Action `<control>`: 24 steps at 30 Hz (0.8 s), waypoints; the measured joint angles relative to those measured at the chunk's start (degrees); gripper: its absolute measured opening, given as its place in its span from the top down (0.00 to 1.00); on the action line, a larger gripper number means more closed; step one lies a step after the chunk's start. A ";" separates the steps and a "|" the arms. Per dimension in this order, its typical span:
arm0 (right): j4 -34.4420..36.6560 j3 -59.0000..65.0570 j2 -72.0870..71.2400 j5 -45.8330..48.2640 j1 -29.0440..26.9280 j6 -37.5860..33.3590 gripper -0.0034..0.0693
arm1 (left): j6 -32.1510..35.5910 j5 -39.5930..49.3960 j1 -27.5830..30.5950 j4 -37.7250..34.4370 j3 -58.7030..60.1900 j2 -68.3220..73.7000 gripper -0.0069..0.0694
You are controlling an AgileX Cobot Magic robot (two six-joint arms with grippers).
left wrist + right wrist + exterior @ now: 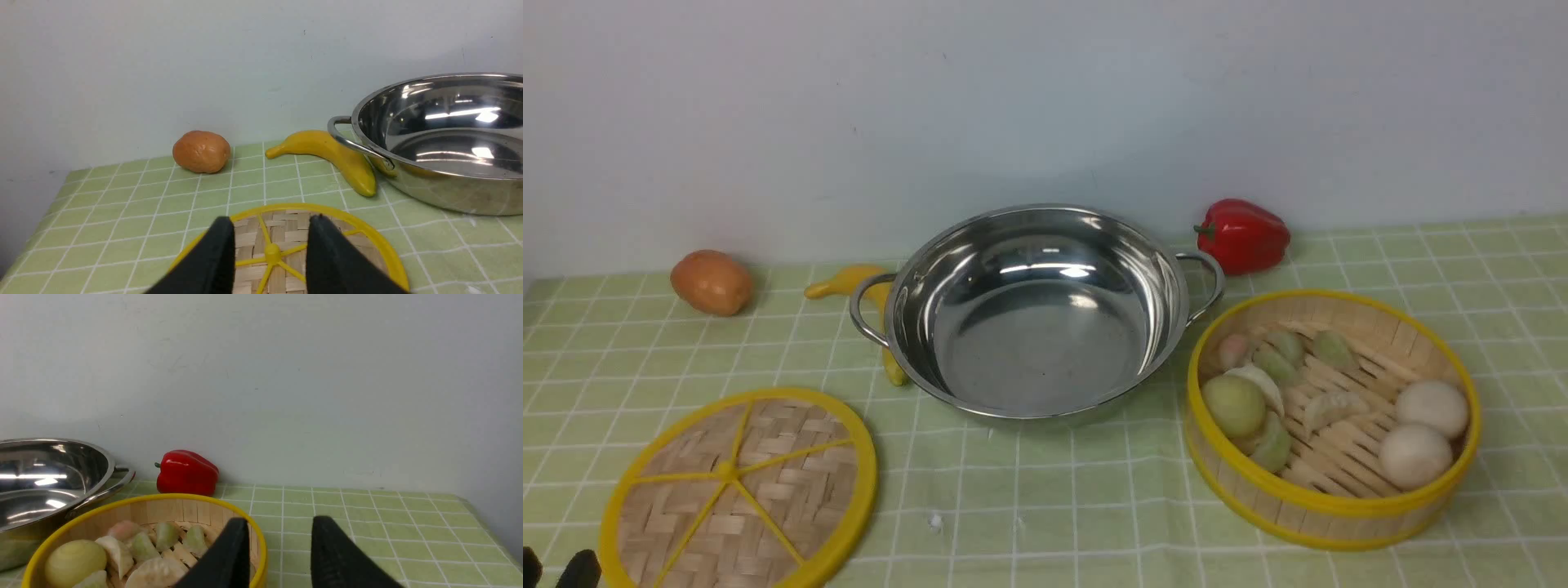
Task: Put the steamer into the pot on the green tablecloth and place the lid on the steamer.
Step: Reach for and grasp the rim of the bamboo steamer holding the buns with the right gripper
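1. So, steamer [1307, 510] sits on green cloth [1094, 506], just R of pot [1037, 327]; dumplings [1327, 406] & buns [1414, 454] inside.
2. Pot mid-cloth; banana [327, 155] lies vs its L handle.
3. Lid [739, 490] flat on cloth, front-L, apart from pot.
4. L gripper [271, 220]: fingers spread, nothing between, short of lid.
5. R gripper [281, 520]: fingers spread, holding nothing, clear of steamer.

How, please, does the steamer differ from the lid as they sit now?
The steamer is a walled basket with a slatted floor; the lid is a flat woven disc with yellow spokes. The steamer holds dumplings and buns; the lid carries nothing. The steamer sits right of the pot, the lid front-left of it. Both are round bamboo with yellow rims, on the green tablecloth.
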 joint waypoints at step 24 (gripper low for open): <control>8.85 0.00 0.00 -2.74 0.00 4.76 0.62 | -3.62 -0.98 0.00 -4.03 0.00 0.00 0.59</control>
